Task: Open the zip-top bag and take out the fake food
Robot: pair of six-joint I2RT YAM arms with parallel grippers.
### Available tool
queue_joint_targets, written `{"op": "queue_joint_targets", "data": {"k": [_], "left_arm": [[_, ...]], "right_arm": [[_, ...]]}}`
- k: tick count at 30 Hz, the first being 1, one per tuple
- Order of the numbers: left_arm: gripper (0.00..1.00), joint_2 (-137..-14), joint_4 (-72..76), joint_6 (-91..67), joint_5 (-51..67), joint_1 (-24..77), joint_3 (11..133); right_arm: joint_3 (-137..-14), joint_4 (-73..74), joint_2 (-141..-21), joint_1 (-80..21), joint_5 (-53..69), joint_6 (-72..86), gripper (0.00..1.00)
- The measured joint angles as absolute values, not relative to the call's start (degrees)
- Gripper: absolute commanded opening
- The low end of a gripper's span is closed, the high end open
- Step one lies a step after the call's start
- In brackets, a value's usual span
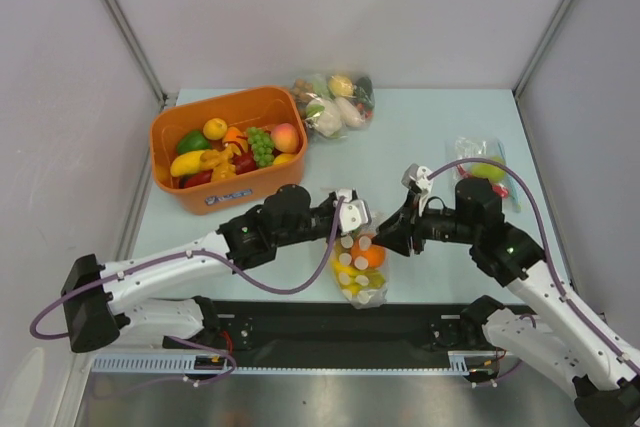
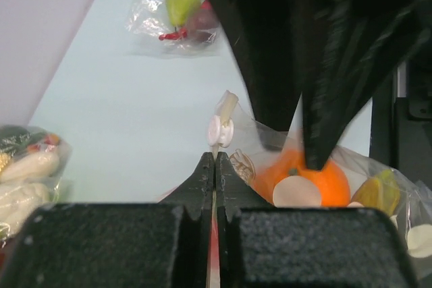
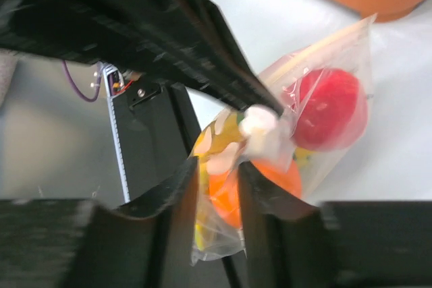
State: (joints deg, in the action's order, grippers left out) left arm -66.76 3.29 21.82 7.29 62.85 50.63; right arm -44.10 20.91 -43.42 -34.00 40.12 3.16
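Note:
The clear zip-top bag [image 1: 358, 277] is held up above the table's near middle, holding fake food: an orange [image 1: 367, 255] and yellow pieces. My left gripper [image 1: 352, 215] is shut on the bag's top edge; in the left wrist view [image 2: 215, 156] the plastic strip runs between the closed jaws, just below the white slider [image 2: 220, 130]. My right gripper [image 1: 385, 240] is at the bag's right side. In the right wrist view [image 3: 216, 166] its jaws stand apart, with bag plastic and the orange [image 3: 226, 197] between them. A red apple [image 3: 331, 109] shows inside the bag.
An orange basket [image 1: 225, 105] full of toy fruit stands at the back left. A second filled bag [image 1: 335, 102] lies beside it, and a third [image 1: 480, 167] at the right, by my right arm. White walls enclose the table.

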Motion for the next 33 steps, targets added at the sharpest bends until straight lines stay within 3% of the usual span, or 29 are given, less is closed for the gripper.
{"op": "queue_joint_targets", "data": {"k": [13, 33], "left_arm": [[0.00, -68.25, -6.17, 14.98, 20.25, 57.25, 56.86], [0.00, -68.16, -11.88, 14.83, 22.31, 57.19, 58.19]], "right_arm": [[-46.44, 22.87, -37.63, -34.02, 33.43, 1.45, 0.49], [-45.78, 18.70, -44.56, -36.88, 30.28, -0.93, 0.52]]}}
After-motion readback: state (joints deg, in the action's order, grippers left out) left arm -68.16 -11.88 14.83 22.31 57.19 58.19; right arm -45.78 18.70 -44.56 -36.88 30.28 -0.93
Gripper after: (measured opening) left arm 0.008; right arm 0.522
